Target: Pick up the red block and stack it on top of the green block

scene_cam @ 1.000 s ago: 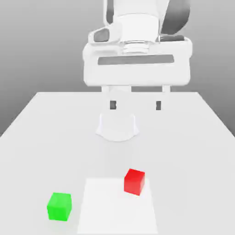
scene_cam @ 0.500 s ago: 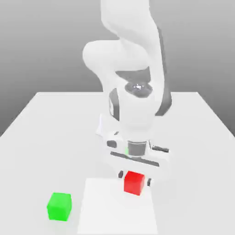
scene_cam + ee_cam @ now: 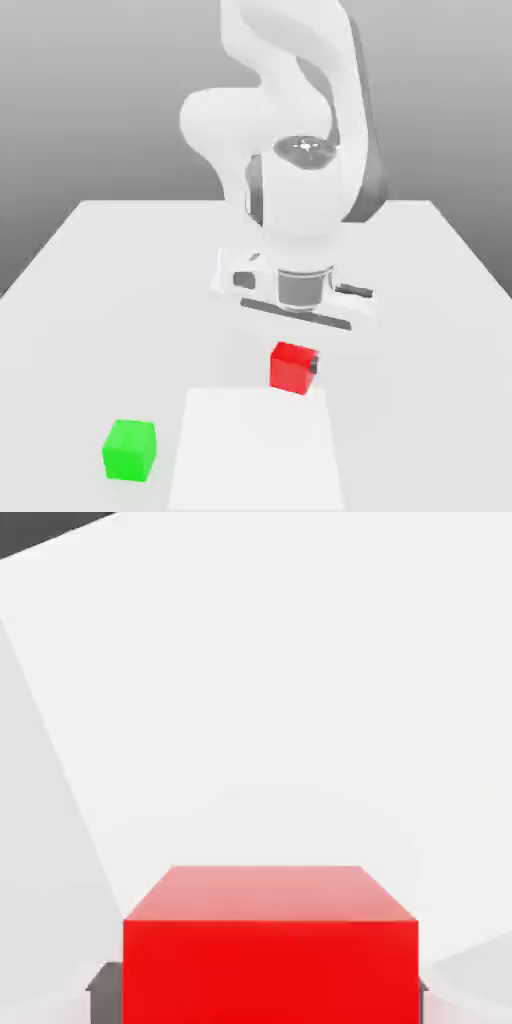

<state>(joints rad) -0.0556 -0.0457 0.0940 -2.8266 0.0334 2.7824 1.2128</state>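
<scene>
Wide, bare bench (image 3: 120,290) all around. Only two small things in the way: red block (image 3: 291,366), sitting between the fingers of the hand (image 3: 293,368) and closed in on both sides, and green block (image 3: 129,449), well apart toward the exterior view's left and nearer the camera. Open room above green block, with bare bench all round it. Open bench between the two blocks, with just a flat pale square (image 3: 256,450) lying there. Big white arm (image 3: 300,180) standing behind red block and filling that side.
</scene>
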